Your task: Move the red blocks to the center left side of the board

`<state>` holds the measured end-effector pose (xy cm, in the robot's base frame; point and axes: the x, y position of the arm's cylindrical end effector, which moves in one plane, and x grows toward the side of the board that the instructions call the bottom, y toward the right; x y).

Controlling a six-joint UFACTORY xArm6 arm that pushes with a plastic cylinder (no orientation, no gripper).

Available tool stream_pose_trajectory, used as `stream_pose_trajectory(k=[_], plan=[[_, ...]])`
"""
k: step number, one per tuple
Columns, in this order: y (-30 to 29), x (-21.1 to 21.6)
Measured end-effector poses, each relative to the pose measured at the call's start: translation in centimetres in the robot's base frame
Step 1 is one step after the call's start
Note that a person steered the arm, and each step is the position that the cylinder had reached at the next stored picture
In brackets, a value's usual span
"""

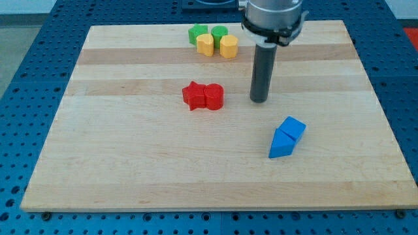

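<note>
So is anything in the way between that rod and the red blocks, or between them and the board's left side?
Nothing visible. My tip stands to the view's right of the red blocks, with bare board between. From them to the center left of the board is bare wood too. The green, yellow and blue blocks lie off that line.

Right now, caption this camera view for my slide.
My tip rests right of the touching red blocks, mid-board, before pushing them left.
</note>
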<state>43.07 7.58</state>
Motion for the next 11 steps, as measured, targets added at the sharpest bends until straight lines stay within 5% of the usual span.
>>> stream_pose_trajectory(k=[11], plan=[[-15.5, -0.4]])
